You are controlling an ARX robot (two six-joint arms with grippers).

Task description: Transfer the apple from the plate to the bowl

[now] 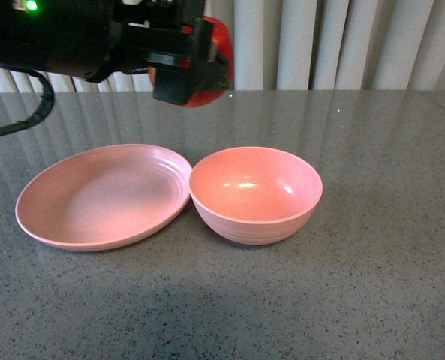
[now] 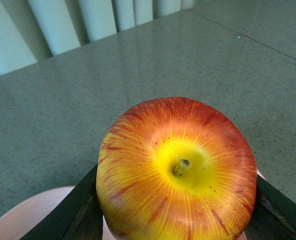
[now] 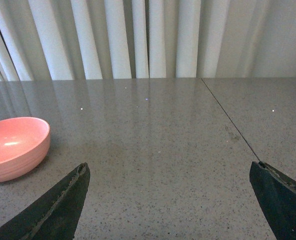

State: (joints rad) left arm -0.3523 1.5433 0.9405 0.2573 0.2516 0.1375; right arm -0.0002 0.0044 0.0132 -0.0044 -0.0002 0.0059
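high over the grey worktop [image 1: 372, 285], your left gripper [image 1: 186, 71] pinches the streaked red-yellow apple [image 2: 177, 170], off the shallow pink plate [image 1: 34, 217]. mid-carry, it seems: next, centre it above the deep pink bowl [image 1: 256, 225] and lower.

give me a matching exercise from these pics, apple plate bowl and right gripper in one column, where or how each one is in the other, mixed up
Things:
1. apple
2. plate
3. bowl
4. right gripper

Place or state:
a. deep, empty, right of the other dish
b. held in the air by the left gripper
c. open, holding nothing
d. shallow, empty, left of the other dish

Pairs: 1-b, 2-d, 3-a, 4-c
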